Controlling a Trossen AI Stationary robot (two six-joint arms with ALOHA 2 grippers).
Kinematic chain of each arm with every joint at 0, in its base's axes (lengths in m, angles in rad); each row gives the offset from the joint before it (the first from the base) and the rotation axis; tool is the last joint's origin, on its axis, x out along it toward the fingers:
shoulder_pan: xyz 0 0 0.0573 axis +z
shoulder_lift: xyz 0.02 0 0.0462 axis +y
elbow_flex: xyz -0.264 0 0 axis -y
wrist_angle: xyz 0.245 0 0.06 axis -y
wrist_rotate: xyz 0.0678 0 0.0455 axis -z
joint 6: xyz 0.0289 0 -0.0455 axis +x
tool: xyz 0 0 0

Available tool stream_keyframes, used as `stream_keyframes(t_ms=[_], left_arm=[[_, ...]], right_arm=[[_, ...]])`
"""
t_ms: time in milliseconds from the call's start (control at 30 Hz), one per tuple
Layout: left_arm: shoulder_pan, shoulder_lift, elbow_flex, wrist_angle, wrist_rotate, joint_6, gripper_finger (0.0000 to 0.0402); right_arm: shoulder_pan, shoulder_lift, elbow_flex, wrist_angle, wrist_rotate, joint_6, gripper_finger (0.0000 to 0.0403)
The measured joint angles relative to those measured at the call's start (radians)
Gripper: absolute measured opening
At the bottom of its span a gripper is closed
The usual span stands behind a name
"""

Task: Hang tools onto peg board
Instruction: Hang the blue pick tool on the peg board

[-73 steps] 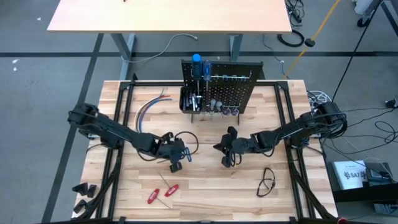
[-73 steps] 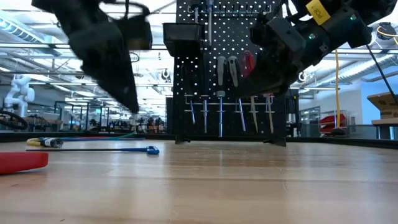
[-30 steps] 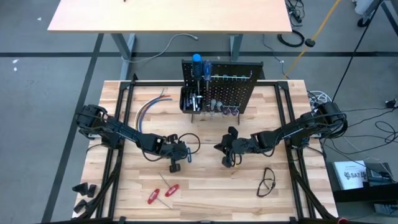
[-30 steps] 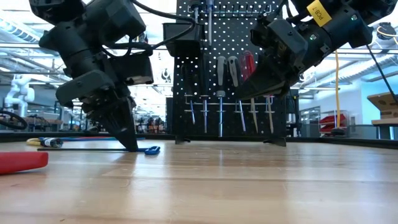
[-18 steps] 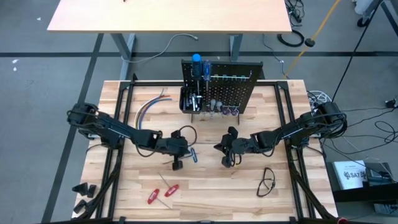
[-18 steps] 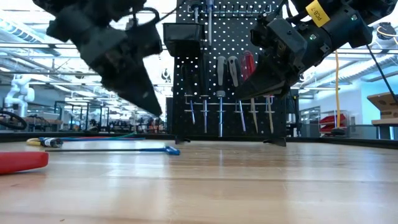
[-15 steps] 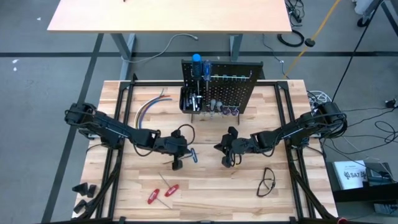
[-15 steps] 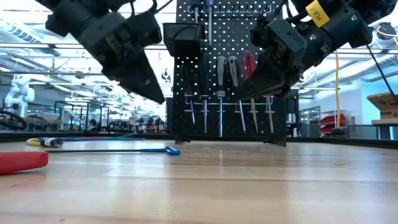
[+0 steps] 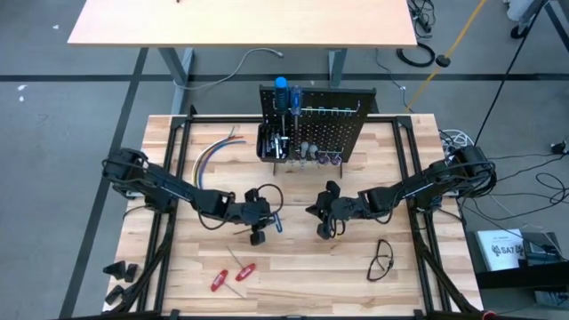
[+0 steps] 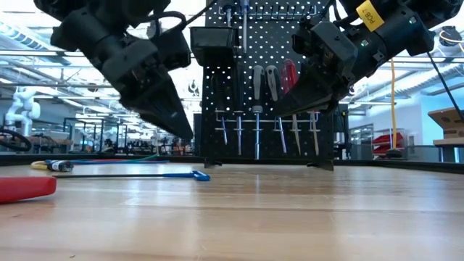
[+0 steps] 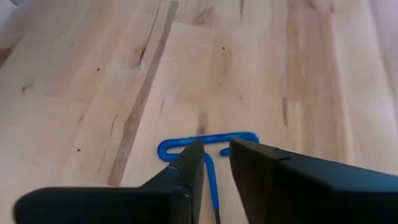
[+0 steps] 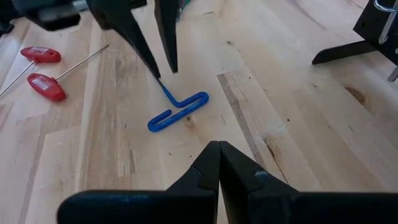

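A: Starting at the table's (image 9: pixel 178 267) left edge, what lies there?

B: Near the front-left corner, two red-handled T-keys (image 9: pixel 231 276) lie side by side on the wood, well clear of both arms. In the right wrist view they show as two red grips (image 12: pixel 42 70) with thin shafts.

A: And the left gripper (image 9: pixel 265 228)?

B: It hangs over the middle of the table, left of centre, tips pointing down. Its fingers (image 11: pixel 186 171) stand a little apart, and between them you look down on a blue T-handled key (image 11: pixel 208 149) lying flat on the table. From the right wrist view, the two dark tips (image 12: pixel 155 59) straddle the key's shaft (image 12: pixel 177 109) just above it. I can't tell whether they touch it; they are not clamped on it.

A: Where does the key sit in the low view?

B: Flat on the tabletop, its blue loop (image 10: pixel 197 175) just below the left gripper (image 10: pixel 177 130), which hovers above the wood.

A: The peg board?

B: It stands upright at the middle of the back edge (image 9: pixel 329 124), with a blue-handled screwdriver (image 9: pixel 281 89) at its top left, a black bin (image 10: pixel 210 45) on its front, and a row of slim tools (image 10: pixel 257 127) hanging from hooks.

A: The right gripper (image 9: pixel 322 229)?

B: Right of centre, in front of the board, raised off the table. Its fingers (image 12: pixel 217 165) are pressed together with nothing between them.

A: Anything farther right?

B: A pair of glasses (image 9: pixel 382 260) lies near the front-right corner.
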Motion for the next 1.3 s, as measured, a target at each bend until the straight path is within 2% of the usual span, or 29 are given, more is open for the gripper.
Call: stream_keyframes(t_ms=[267,600,767,900,1133,1300], left_arm=[[-0.008,0.052,-0.002,0.009,-0.019,-0.053,0.0102],[-0.036,0.062,-0.146,0.232,-0.080,-0.082,0.0102],[-0.046,0.065,-0.153,0.249,-0.082,-0.086,0.0102],[-0.069,0.120,-0.153,0.307,-0.085,-0.080,0.0102],[-0.087,0.231,-0.149,0.409,-0.158,-0.068,0.0102],[-0.099,0.268,-0.149,0.438,-0.180,-0.023,0.0070]], right_arm=[[0.000,0.000,0.000,-0.001,0.000,0.000,0.0000],[0.002,0.000,0.000,-0.002,0.000,0.000,0.0000],[0.002,0.000,0.000,-0.002,0.000,0.007,0.0000],[0.002,0.000,0.000,-0.001,0.000,0.008,0.0000],[0.002,0.000,0.000,-0.001,0.000,0.009,0.0000],[0.002,0.000,0.000,-0.001,0.000,0.019,0.0000]])
